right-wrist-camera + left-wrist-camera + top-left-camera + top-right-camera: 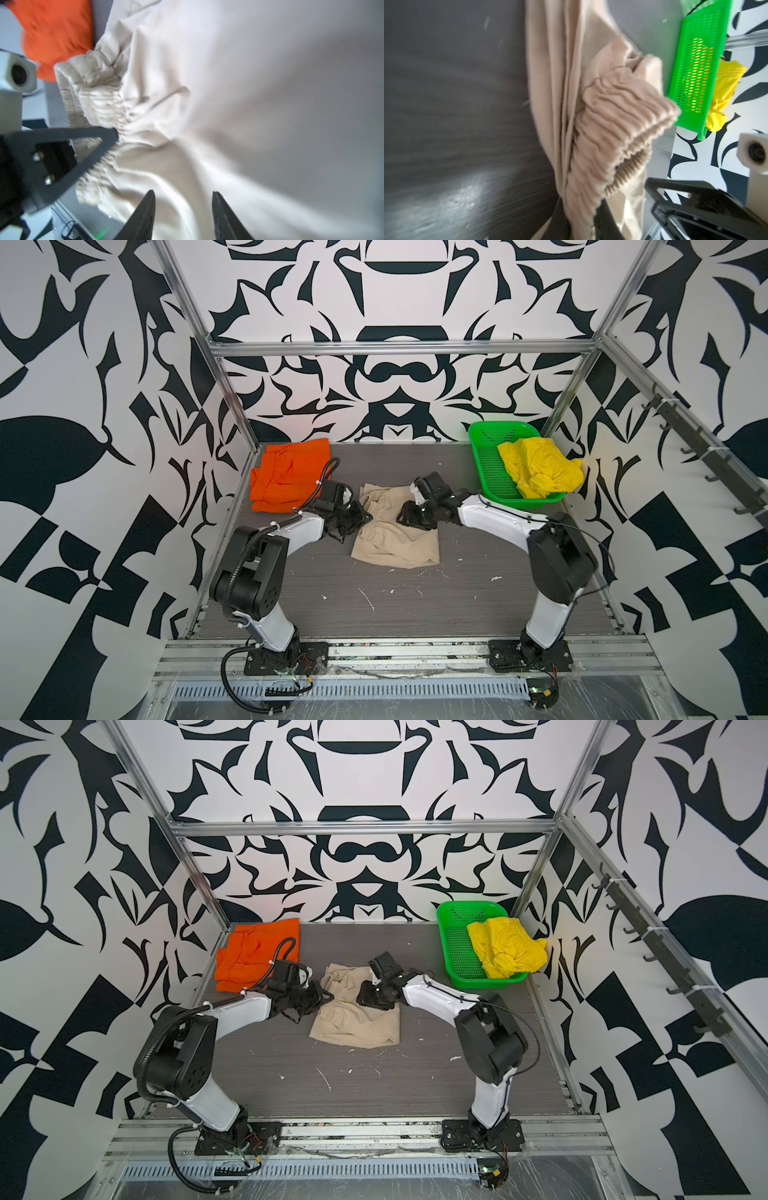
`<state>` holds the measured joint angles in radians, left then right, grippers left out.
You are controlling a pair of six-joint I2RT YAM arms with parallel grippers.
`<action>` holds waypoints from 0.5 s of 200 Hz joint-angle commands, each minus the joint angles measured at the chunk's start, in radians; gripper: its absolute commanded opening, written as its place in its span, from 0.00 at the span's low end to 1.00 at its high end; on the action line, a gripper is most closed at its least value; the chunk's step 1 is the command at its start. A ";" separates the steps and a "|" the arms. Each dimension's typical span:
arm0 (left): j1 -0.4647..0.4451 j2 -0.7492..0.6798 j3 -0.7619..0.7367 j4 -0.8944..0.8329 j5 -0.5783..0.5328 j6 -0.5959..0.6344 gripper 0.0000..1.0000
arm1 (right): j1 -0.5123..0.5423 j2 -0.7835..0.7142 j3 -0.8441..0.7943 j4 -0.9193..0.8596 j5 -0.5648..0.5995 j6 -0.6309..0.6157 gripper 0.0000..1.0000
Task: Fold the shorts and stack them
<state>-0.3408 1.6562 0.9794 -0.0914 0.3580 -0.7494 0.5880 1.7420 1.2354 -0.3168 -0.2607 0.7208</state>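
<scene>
The beige shorts lie crumpled mid-table. My left gripper is shut on their gathered elastic waistband at the left edge, and the pinched cloth bunches up between the fingers. My right gripper hovers open just over the shorts' right part, with only loose cloth below the gap. The orange shorts lie folded at the back left. The yellow shorts sit bunched in the basket.
A green perforated basket stands at the back right corner. Metal frame posts and patterned walls close in the grey table on three sides. Both arm bases stand on the front rail.
</scene>
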 commanded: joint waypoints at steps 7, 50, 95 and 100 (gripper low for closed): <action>0.003 -0.014 0.211 -0.326 -0.117 0.283 0.00 | -0.065 -0.137 -0.087 0.041 0.036 0.008 0.49; 0.006 0.130 0.551 -0.584 -0.241 0.515 0.00 | -0.095 -0.207 -0.149 -0.016 0.059 -0.032 0.49; 0.032 0.231 0.782 -0.688 -0.315 0.626 0.00 | -0.095 -0.214 -0.217 -0.025 0.064 -0.032 0.49; 0.036 0.244 0.807 -0.700 -0.320 0.641 0.00 | -0.095 -0.214 -0.222 -0.026 0.062 -0.031 0.49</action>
<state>-0.3283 1.8599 1.6783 -0.6571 0.0994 -0.2253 0.4889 1.5585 1.0344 -0.3283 -0.2157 0.7029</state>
